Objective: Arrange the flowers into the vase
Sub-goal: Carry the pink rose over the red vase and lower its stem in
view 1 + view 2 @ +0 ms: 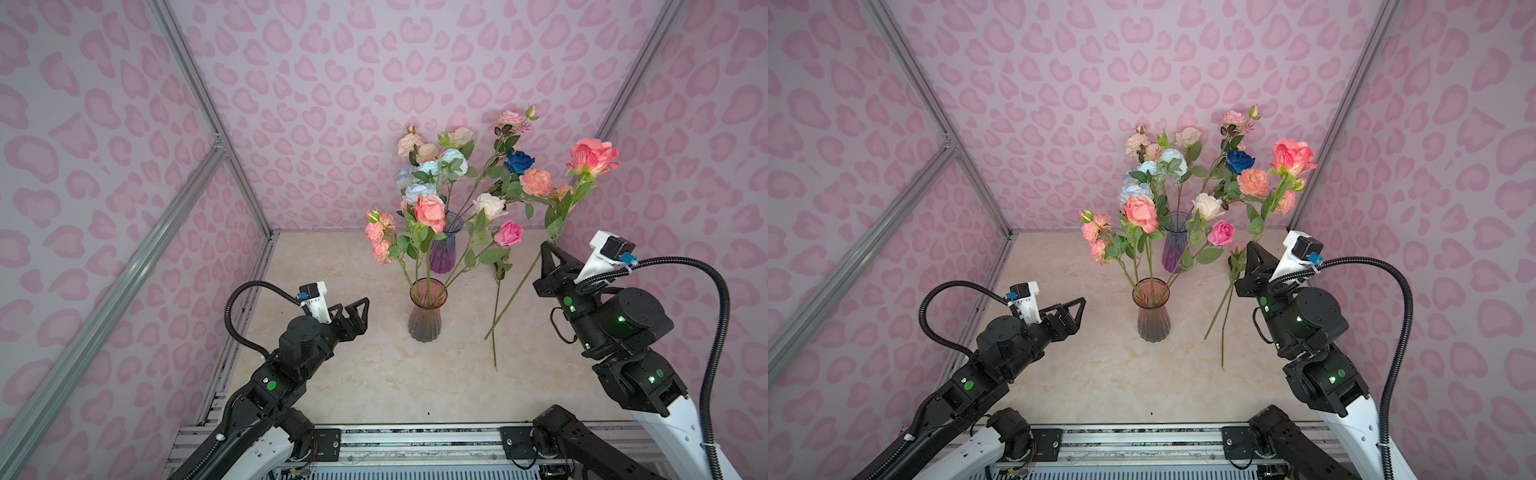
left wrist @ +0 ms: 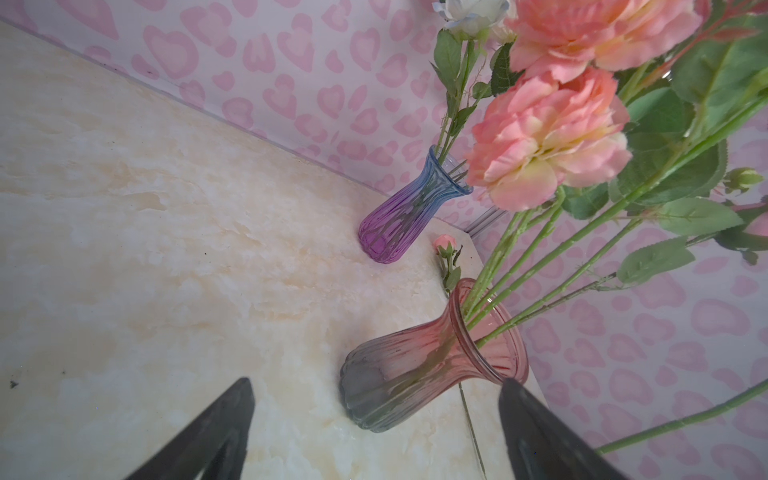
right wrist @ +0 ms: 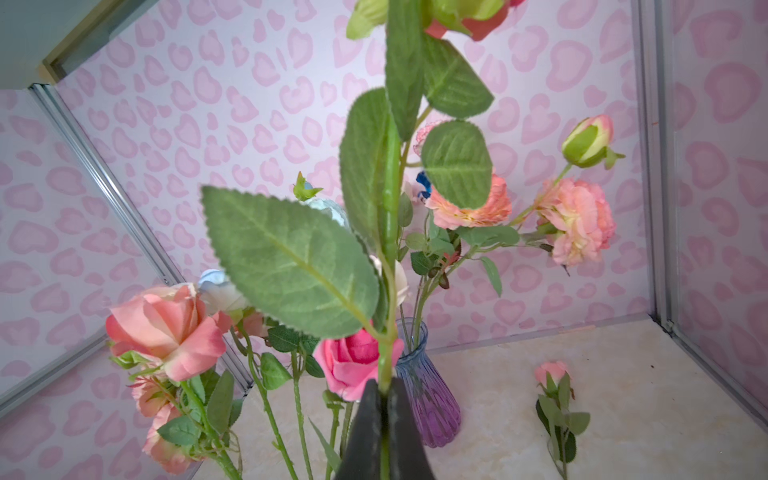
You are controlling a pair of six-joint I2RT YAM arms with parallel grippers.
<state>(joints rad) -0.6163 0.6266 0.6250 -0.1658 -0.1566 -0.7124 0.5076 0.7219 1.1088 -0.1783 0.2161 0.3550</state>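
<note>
A pink-and-grey glass vase point(image 1: 427, 316) point(image 2: 399, 382) stands mid-table and holds several pink and peach flowers point(image 1: 430, 212). Behind it, a blue-to-purple vase point(image 1: 443, 253) point(image 3: 432, 407) carries cream, pale blue, peach and one deep blue bloom point(image 1: 518, 161). My right gripper point(image 1: 547, 249) point(image 3: 384, 386) is shut on the green stem of a coral rose point(image 1: 592, 156), raised to the right of the vases; the stem's lower end hangs free point(image 1: 490, 332). One small pink bud flower point(image 1: 497, 324) point(image 3: 555, 395) lies on the table. Left of the front vase, my left gripper point(image 1: 360, 309) point(image 2: 377, 386) stands open and holds nothing.
The marble-look tabletop point(image 1: 353, 374) is boxed in by pink heart-patterned walls with aluminium frame posts point(image 1: 216, 137). A metal rail point(image 1: 415, 440) runs along the front edge, between the two arm bases.
</note>
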